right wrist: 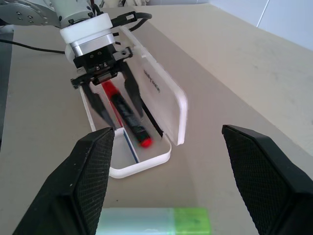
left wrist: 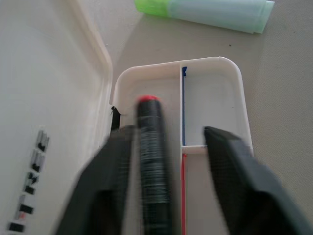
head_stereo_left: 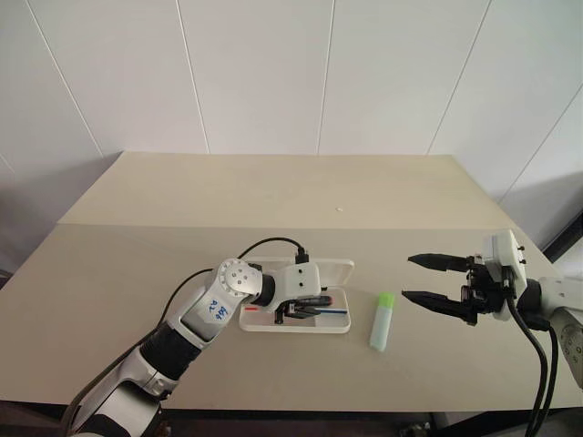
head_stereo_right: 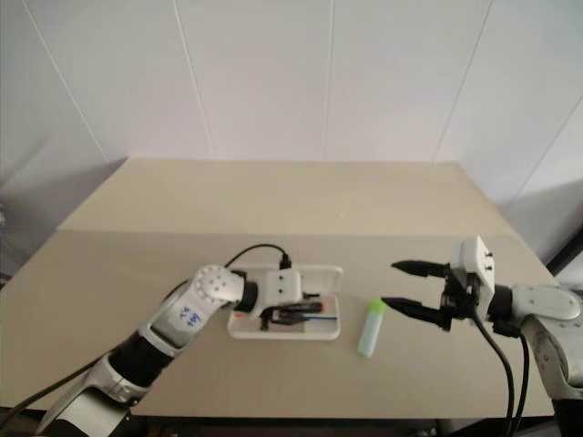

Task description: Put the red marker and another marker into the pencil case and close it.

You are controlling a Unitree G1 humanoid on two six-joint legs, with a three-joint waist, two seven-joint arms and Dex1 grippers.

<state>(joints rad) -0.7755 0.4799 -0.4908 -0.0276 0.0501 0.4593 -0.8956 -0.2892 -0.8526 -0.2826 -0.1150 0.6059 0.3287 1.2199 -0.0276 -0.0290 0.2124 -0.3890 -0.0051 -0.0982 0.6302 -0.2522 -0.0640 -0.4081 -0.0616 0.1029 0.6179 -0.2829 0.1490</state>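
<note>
Plainly, the red marker (right wrist: 128, 117) is seen lying in the tray of the pencil case (head_stereo_left: 339, 325), in the compartment next to the raised lid, with the left tool (right wrist: 113, 108) poised over it and its two black fingers spread to either side of the barrel; whether a finger is touching the barrel cannot be told. It is judged to be light and rigid, with a dark, smooth barrel and red ends that could roll or slip, so a hold across the middle of the barrel would be wanted if it had to be lifted again. The green marker (head_stereo_left: 382, 320) lies on the bench (head_stereo_left: 273, 196) just beside the case, on its right, with its lime cap pointing away from the robot; it is judged light, stiff and slick, thicker than the red one, and best taken across its pale mint body rather than at the cap. The right tool (head_stereo_left: 417, 279) hovers near that marker with its fingers wide apart and nothing between them. The case is judged a thin hard shell that could slide when pushed, and its lid would best be pressed down at the free edge. By count: two markers, one case with its lid open, two tools.
</note>
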